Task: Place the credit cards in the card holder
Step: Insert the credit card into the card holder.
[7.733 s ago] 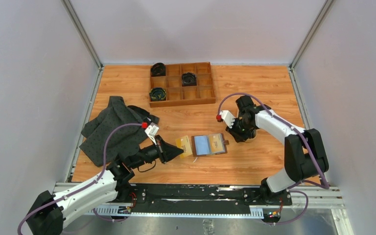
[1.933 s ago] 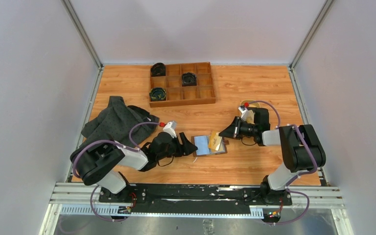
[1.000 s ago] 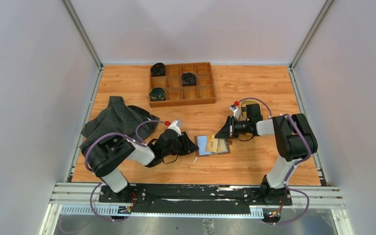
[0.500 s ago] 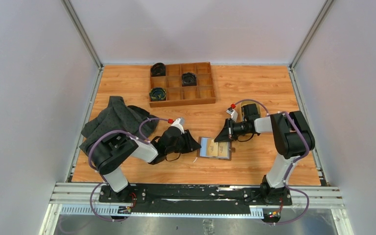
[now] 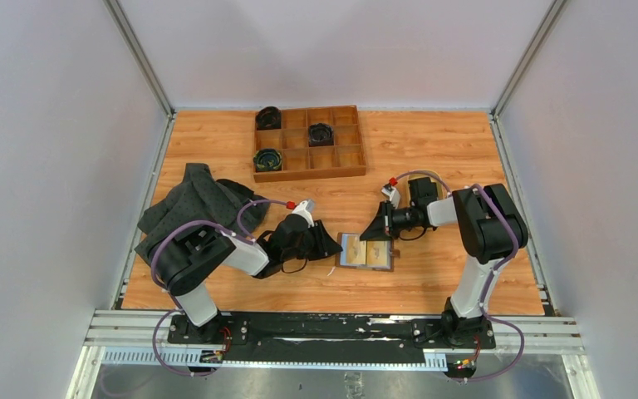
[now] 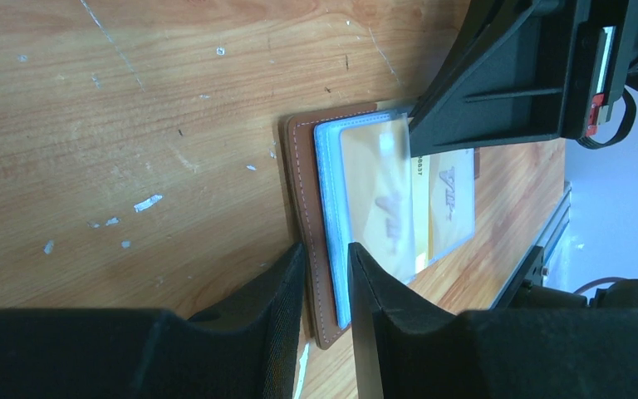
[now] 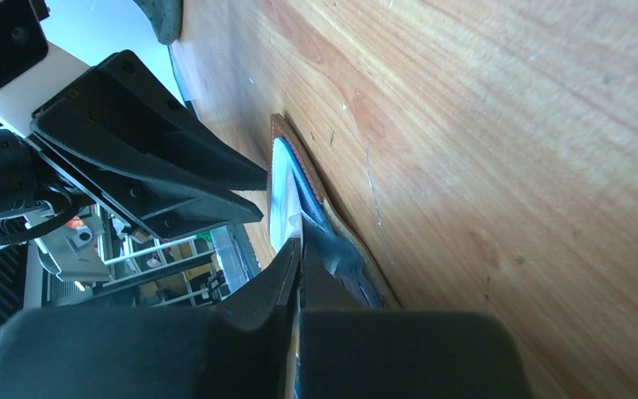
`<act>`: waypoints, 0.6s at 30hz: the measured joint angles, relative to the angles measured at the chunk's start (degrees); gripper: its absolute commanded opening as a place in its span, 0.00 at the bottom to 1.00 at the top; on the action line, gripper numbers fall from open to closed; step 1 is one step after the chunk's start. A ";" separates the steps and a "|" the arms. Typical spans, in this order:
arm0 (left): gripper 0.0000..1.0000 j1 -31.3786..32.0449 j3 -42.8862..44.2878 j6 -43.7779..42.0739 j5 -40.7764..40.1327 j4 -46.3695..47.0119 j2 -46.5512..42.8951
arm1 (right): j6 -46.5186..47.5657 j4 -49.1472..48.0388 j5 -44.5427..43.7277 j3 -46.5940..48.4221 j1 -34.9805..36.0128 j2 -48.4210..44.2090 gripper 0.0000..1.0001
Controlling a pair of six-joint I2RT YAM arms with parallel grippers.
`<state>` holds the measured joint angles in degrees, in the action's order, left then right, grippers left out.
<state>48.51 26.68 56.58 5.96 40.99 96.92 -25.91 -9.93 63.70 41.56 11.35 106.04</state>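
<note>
Left wrist view: left gripper (image 6: 326,249) partly open at the brown edge of the card holder (image 6: 297,183), flat on the table (image 6: 133,125) (open, sleeves up). Right gripper (image 6: 424,116) shut, tip on the clear sleeve (image 6: 378,166) over a yellow credit card (image 6: 444,195). Might drag the sleeve, popping that card out.

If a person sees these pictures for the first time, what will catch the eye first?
The open brown card holder lies at the front middle of the table, yellow cards showing in its clear sleeves. The left gripper is partly open at its edge, and the shut right gripper touches a sleeve corner. Behind, a wooden compartment tray holds three dark round items; a grey cloth lies left.
</note>
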 measured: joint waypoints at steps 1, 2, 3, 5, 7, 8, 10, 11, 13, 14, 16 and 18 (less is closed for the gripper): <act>0.32 -0.02 0.00 0.00 0.09 0.00 0.00 | -0.33 -0.44 0.04 -0.07 0.00 0.00 0.05; 0.33 -0.02 0.00 0.00 0.13 0.00 0.00 | -0.55 -0.79 0.15 -0.07 0.00 0.00 0.09; 0.33 -0.02 0.00 0.02 0.24 0.00 0.00 | -0.66 -1.09 0.22 -0.07 0.00 0.00 0.12; 0.33 0.00 0.00 0.02 0.39 0.00 0.00 | -0.31 -0.83 0.20 0.00 0.00 0.00 0.17; 0.34 0.00 0.00 0.02 0.46 0.00 0.00 | 0.70 0.17 0.13 0.20 0.00 -0.09 0.20; 0.34 0.00 -0.02 0.02 0.48 0.00 0.00 | 1.40 0.90 0.13 0.35 0.00 -0.22 0.22; 0.34 0.00 -0.04 0.02 0.46 0.00 -0.04 | 2.95 2.67 0.11 0.85 0.00 -0.59 0.25; 0.34 0.00 -0.07 0.02 0.48 0.00 -0.09 | 3.65 3.54 0.07 1.14 0.00 -0.76 0.26; 0.34 0.00 -0.11 0.02 0.48 -0.02 -0.13 | 5.33 5.68 0.04 1.84 0.00 -1.09 0.29; 0.35 0.00 -0.11 0.02 0.48 -0.02 -0.13 | 6.10 6.62 0.02 2.16 0.00 -1.20 0.30; 0.35 0.00 -0.11 0.02 0.48 -0.02 -0.15 | 7.21 8.22 0.02 2.60 0.00 -1.31 0.34; 0.35 0.00 -0.11 0.02 0.50 -0.07 -0.22 | 8.04 9.46 0.09 2.89 0.00 -1.53 0.37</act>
<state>48.51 26.57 56.60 6.46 40.93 96.71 -17.87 -0.47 63.79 44.45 11.35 104.51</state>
